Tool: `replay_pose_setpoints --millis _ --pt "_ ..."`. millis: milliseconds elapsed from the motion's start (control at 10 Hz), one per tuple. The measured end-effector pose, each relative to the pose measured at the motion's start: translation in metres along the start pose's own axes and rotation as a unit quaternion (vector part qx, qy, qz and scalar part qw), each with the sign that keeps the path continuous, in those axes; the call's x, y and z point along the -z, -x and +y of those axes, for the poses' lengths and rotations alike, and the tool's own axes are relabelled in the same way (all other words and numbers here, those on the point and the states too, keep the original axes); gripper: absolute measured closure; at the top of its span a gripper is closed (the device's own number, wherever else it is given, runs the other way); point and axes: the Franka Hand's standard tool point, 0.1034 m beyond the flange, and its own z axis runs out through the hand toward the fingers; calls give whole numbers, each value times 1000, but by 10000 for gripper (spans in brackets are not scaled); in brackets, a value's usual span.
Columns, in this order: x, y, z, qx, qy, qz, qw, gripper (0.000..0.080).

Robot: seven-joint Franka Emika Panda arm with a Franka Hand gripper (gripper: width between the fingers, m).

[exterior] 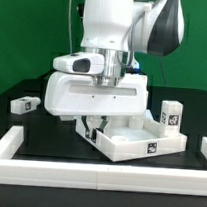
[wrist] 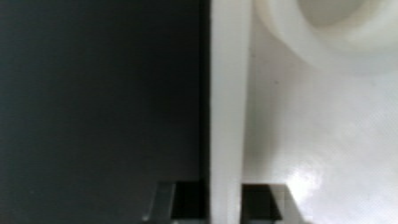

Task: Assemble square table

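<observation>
Exterior view: one square table slab (exterior: pixel 139 142) lies on the black table (exterior: pixel 49 138), directly under the gripper (exterior: pixel 102 119). In the wrist view its fingers (wrist: pixel 185 203) are pressed together on the slab's thin upright wall. There are two leg blocks: the left leg block (exterior: pixel 24 104) sits well apart, and the right leg block (exterior: pixel 171 115) stands on the slab's corner. The slab is white and walled, with a black-and-white tag (exterior: pixel 151 148) on its front face.

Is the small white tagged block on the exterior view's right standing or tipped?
Upright: the short white plastic leg block rises taller than wide from the slab's corner.
</observation>
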Motion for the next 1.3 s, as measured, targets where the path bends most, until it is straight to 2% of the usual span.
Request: replay_pose_setpoints --millis 100,200,600,700,900,1000,1300 --pt "-1 -2 0 16 -6 -2 1000 734" --pt "-2 -6 -3 26 -7 -1 1000 734" --pt "-1 -8 1 149 -1 -3 989 732" --pt "-2 -22 -6 196 2 -4 981 732" --pt "-2 -77 -24 313 -1 -25 950 731" --pt "-4 -82 -23 359 1 -26 933 731" --pt "-5 -78 -19 422 1 -30 906 731"
